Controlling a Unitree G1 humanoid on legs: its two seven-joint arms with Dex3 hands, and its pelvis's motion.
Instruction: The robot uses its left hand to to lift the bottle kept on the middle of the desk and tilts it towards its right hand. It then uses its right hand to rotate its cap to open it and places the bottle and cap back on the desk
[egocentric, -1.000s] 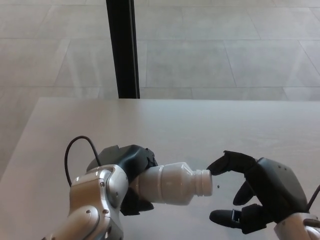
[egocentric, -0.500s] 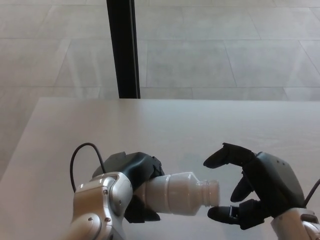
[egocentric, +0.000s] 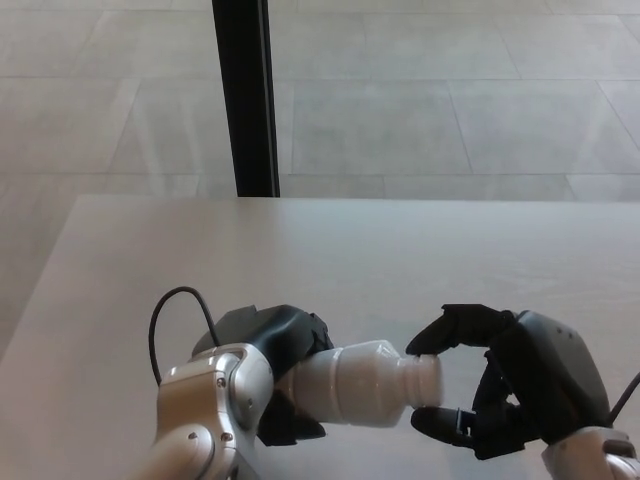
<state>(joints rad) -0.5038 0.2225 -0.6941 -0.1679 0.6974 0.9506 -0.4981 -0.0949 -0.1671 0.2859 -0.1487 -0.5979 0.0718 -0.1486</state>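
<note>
Bottle: a white plastic bottle (egocentric: 355, 382) lies nearly level above the desk, its base buried in the left hand and its neck pointing to the picture's right, toward the right hand.
Bottle neck: the white threaded end (egocentric: 422, 378) sits right between the right hand's fingertips; whether a cap is on it cannot be told from this view.
Left hand: the black left hand (egocentric: 275, 355) is clamped around the lower body of the bottle, one finger over the top and another showing beneath it; the bottle is held clear of the desk.
Left arm: a silver forearm (egocentric: 215, 420) rises from the bottom edge, left of centre, with a thin black cable (egocentric: 175, 315) looping up from the wrist.
Right hand: the black right hand (egocentric: 500, 385) comes in from the lower right; an upper finger (egocentric: 450, 330) curls over the top of the neck and a lower one (egocentric: 440, 422) sits just under it, both touching or almost touching the neck, so the hand is closed on the bottle's end.
Desk: a pale, light-wood desk (egocentric: 330, 250) fills the lower half of the view.
Floor: large grey tiles (egocentric: 450, 100) lie beyond the far edge of the desk.
Post: a black upright post (egocentric: 245, 95) stands behind the desk, left of centre.
</note>
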